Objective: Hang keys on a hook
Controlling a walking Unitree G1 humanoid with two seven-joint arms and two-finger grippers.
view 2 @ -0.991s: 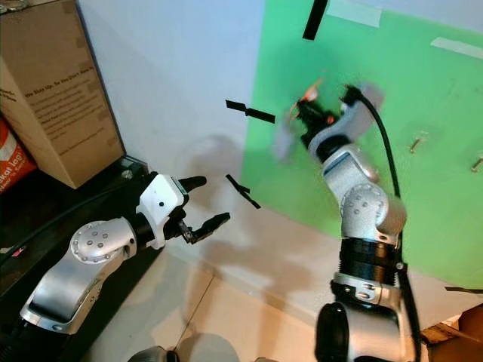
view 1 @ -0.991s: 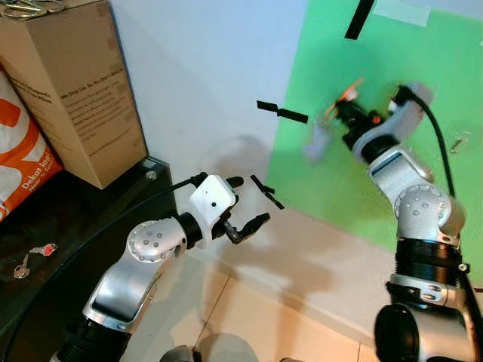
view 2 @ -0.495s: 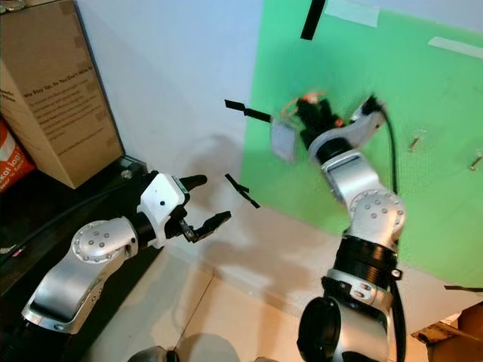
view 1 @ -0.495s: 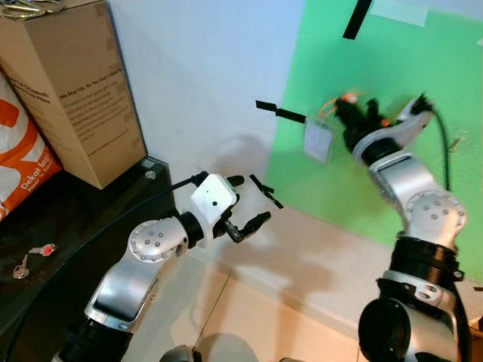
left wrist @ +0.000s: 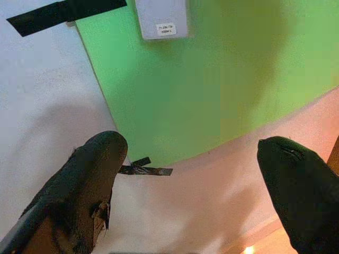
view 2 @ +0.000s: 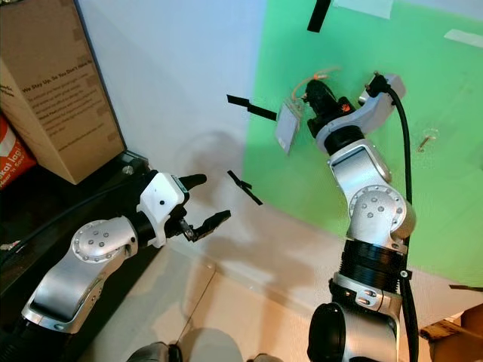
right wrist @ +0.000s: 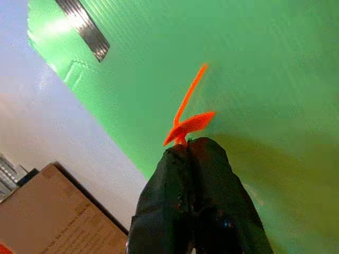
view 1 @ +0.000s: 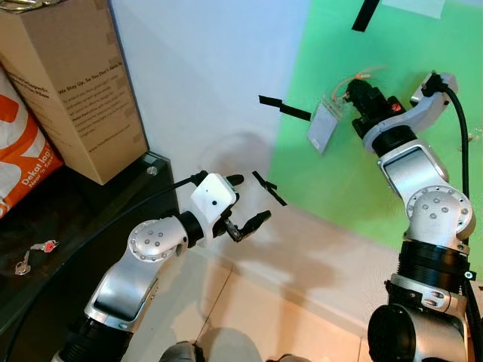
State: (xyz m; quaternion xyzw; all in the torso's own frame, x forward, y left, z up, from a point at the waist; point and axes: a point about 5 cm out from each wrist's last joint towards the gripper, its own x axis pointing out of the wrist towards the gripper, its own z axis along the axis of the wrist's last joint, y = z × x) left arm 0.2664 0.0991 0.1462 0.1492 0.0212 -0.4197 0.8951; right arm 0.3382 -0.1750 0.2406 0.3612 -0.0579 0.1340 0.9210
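Holding keys (view 1: 326,121) pinched in right claw (view 1: 353,94) at green board (view 1: 423,60); hook (view 2: 427,139) unreached. Left claw (view 1: 245,204) wide, idle.

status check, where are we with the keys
Right gripper shut on orange key loop, raised against green board. Grey tag dangling. Left gripper open, idle. Hook not reached.

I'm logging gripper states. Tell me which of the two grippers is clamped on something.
The right gripper, raised against the green board, its fingers shut on the orange loop with the grey tag. The left gripper is open, holding nothing.
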